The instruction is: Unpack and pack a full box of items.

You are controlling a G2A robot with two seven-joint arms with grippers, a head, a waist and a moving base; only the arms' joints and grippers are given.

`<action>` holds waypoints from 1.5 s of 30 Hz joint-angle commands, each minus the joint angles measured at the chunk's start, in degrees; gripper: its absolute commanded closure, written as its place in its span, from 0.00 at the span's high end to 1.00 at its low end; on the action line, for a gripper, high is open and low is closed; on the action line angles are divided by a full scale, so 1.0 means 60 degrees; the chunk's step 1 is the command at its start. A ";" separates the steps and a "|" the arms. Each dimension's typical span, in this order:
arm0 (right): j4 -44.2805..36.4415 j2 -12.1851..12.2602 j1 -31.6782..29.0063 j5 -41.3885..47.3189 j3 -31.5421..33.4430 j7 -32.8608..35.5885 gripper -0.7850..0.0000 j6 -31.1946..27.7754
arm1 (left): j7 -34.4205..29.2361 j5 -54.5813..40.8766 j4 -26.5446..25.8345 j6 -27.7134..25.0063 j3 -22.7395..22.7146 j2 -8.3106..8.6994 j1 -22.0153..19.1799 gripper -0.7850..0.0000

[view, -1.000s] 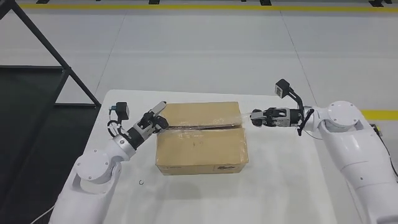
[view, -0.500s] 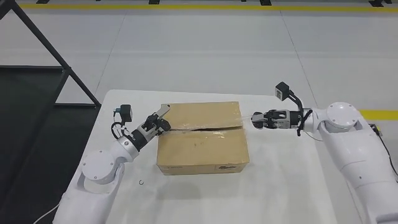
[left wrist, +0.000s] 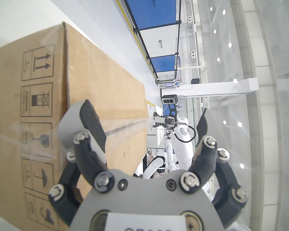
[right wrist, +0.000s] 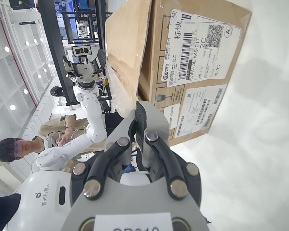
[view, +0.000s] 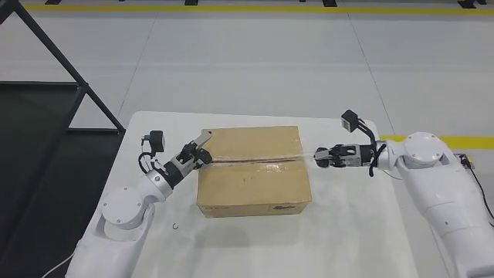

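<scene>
The white desk carries one closed cardboard box, lying with its long axis across the robot's front, so one short end faces each arm. The top seam runs the same way, end to end, under a strip of clear tape.

The right claw sits just off the box's right end, level with the seam. Its fingers are pinched tight on the free end of the tape, which stretches taut from the box to it.

The left claw is at the opposite end, spread wide and holding nothing. One pad rests at the box's top edge by the seam.

The peel probably turns on this line-up. The right claw lies in line with the seam, so a pull straight outward would drag the box rightward, with the left claw best placed to brace it.
</scene>
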 commanded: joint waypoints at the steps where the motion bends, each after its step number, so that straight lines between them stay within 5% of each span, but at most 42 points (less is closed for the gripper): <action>1: 0.0026 -0.0014 0.0013 -0.0036 -0.0050 -0.0024 0.00 0.0002 | 0.0007 -0.0002 -0.0014 -0.0009 -0.0003 0.0004 0.0022 1.00; 10: 0.0440 -0.0112 0.0178 -0.0097 -0.0275 -0.0125 0.06 0.0037 | 0.0037 0.0010 -0.0124 -0.0004 -0.0056 0.0031 0.0136 1.00; 15: 0.0707 -0.0177 0.0306 -0.0086 -0.0393 -0.0091 0.49 0.0039 | 0.0049 0.0008 -0.0172 -0.0004 -0.0065 0.0041 0.0184 1.00; 16: 0.0758 -0.0187 0.0327 -0.0065 -0.0402 -0.0096 0.81 0.0025 | 0.0050 0.0007 -0.0178 -0.0004 -0.0067 0.0043 0.0189 1.00; 17: 0.0814 -0.0195 0.0349 -0.0045 -0.0405 -0.0102 1.00 0.0019 | 0.0051 0.0006 -0.0182 -0.0004 -0.0068 0.0045 0.0195 1.00; 27: 0.0986 -0.0093 0.0279 0.1242 0.0372 -0.0794 1.00 -0.0562 | 0.0090 -0.0024 -0.0306 -0.0033 -0.0074 0.0061 0.0280 1.00; 32: -0.0459 0.0066 -0.0329 0.2302 0.1119 -0.1446 1.00 -0.0689 | 0.0101 -0.0065 -0.0418 -0.0067 -0.0117 0.0074 0.0364 1.00; 39: -0.3353 0.0199 -0.1285 0.1400 0.0868 -0.1710 1.00 0.0915 | 0.0113 -0.0109 -0.0485 -0.0108 -0.0127 0.0084 0.0438 1.00; 45: -0.3672 0.0146 -0.1355 0.0861 0.0447 -0.2203 1.00 0.1998 | 0.0115 -0.0161 -0.0564 -0.0124 -0.0145 0.0094 0.0517 1.00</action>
